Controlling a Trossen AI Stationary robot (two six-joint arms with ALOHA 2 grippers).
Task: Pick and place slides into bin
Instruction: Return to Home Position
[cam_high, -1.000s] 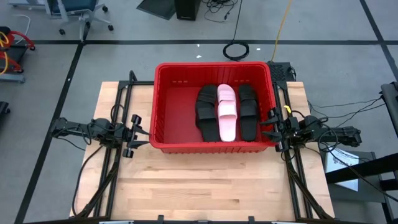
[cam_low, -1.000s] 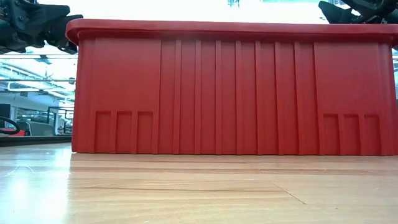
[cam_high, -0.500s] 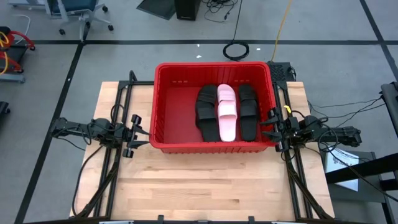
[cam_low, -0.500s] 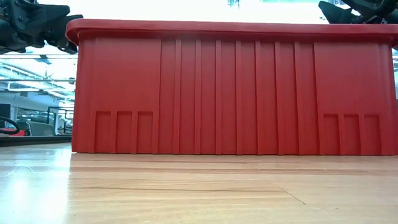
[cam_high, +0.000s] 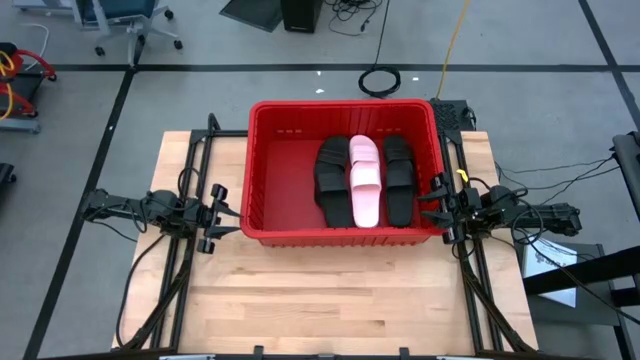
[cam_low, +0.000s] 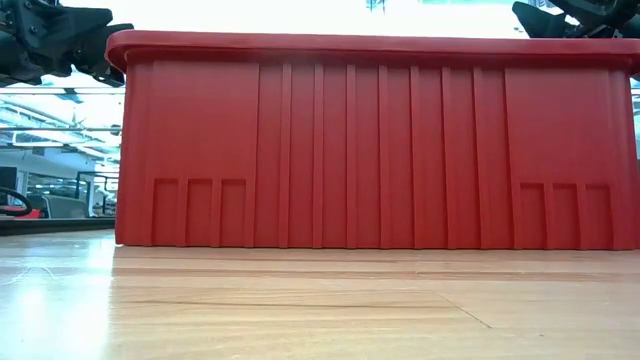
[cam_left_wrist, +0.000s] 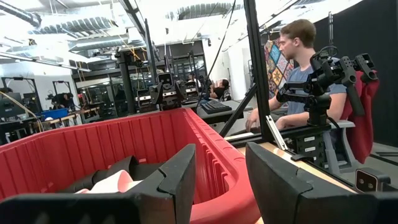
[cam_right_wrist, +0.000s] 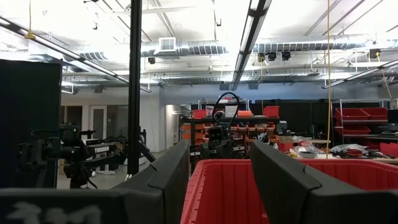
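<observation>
The red bin (cam_high: 272, 170) stands on the far half of the wooden table, and its near wall (cam_low: 370, 150) fills the low view. Several slides lie side by side on its floor toward its right end: black ones (cam_high: 332, 180), pale pink ones (cam_high: 365, 185) and black ones (cam_high: 400, 178). My left gripper (cam_high: 232, 220) waits open just outside the bin's left wall, pointing at it, with the bin's rim (cam_left_wrist: 217, 165) showing between its fingers. My right gripper (cam_high: 432, 205) waits open over the right wall (cam_right_wrist: 224, 186), its fingertips reaching past the rim. Neither holds anything.
Bare wooden tabletop (cam_high: 330, 300) stretches from the bin to the near edge. Black frame rails (cam_high: 190, 160) run along both sides of the table. A person (cam_left_wrist: 301, 68) sits beyond the table's right side, behind my right arm (cam_left_wrist: 323, 74).
</observation>
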